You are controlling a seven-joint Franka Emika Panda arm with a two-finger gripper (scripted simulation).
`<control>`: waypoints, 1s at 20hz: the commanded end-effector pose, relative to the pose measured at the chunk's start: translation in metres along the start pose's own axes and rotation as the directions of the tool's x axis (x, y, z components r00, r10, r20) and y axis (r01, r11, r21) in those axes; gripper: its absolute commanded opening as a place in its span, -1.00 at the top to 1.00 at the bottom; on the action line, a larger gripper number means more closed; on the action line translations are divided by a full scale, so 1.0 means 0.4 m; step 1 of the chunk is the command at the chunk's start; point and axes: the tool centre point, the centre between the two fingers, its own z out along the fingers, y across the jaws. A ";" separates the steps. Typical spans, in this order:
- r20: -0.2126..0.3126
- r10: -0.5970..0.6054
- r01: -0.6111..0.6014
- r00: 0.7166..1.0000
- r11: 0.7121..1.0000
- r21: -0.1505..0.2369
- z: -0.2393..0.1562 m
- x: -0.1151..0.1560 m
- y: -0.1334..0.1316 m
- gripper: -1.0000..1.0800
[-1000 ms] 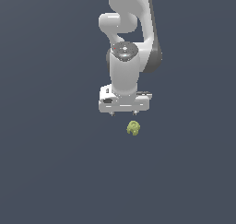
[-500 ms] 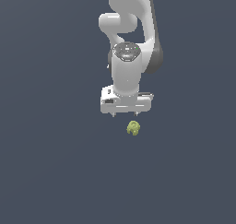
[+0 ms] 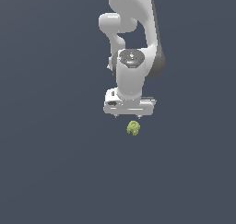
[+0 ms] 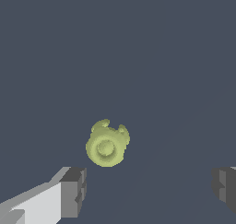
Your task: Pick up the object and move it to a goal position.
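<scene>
The object (image 3: 133, 127), a small knobbly olive lump, lies on the plain dark grey surface (image 3: 50, 163). In the wrist view the object (image 4: 107, 145) shows a rounded body with a raised ring and central boss facing the camera, and two short lobes along one edge; its underside is hidden. In the exterior view such detail is too small to resolve.

The white gripper (image 3: 127, 116) hangs just above the object, apart from it, with its fingertips barely visible as short stubs beneath the broad hand. In the wrist view the gripper (image 4: 150, 191) stands spread wide: one dark grey finger pad (image 4: 73, 191) lies near the object without touching it, and the other pad (image 4: 225, 187) is cut off by the frame edge. Nothing sits between the jaws.

The arm (image 3: 133, 43) rises above the hand, and its upper links run out of the exterior view's top edge.
</scene>
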 end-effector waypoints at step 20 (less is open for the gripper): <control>-0.006 0.329 -0.329 0.944 0.944 -0.023 0.152 -0.029 -0.091 -0.92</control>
